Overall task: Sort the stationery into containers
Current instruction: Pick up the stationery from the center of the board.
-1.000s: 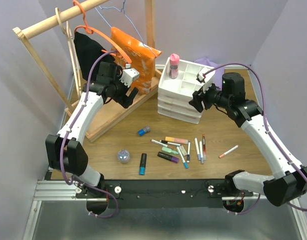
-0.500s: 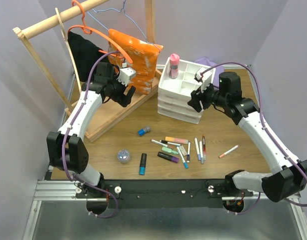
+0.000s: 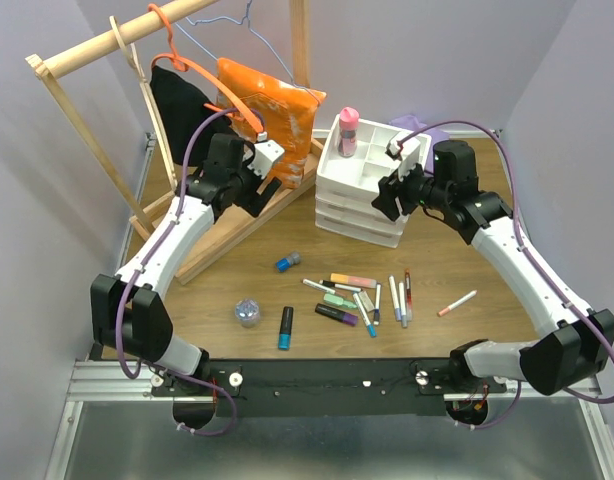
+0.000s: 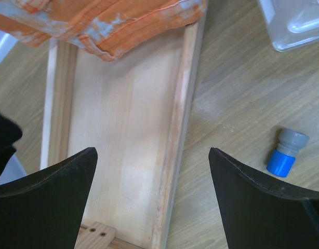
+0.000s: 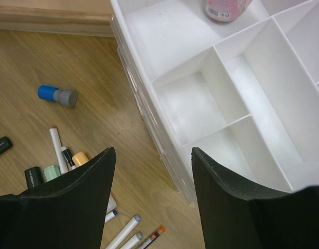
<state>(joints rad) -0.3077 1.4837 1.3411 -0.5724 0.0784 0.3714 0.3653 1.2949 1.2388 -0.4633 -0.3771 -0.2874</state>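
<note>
Several pens and highlighters (image 3: pixel 359 293) lie in a cluster on the wooden table, with a blue highlighter (image 3: pixel 285 327), a blue-capped bottle (image 3: pixel 287 262) and a lone pen (image 3: pixel 457 302) apart from it. The white drawer organiser (image 3: pixel 359 195) stands at the back; a pink-capped bottle (image 3: pixel 347 131) stands in its divided tray (image 5: pixel 237 98). My left gripper (image 3: pixel 270 183) is open and empty above the rack's base (image 4: pixel 123 129); the blue-capped bottle (image 4: pixel 287 152) shows to its right. My right gripper (image 3: pixel 384 203) is open and empty over the organiser's front edge.
A wooden clothes rack (image 3: pixel 107 45) stands at the back left with an orange bag (image 3: pixel 272 115) and a black cloth (image 3: pixel 177 100) on hangers. A small glittery ball (image 3: pixel 249 312) lies near the front left. A purple cloth (image 3: pixel 419 125) lies behind the organiser.
My left gripper has turned a little above the rack's base. My right gripper has shifted slightly left toward the organiser. Nothing on the table has moved.
</note>
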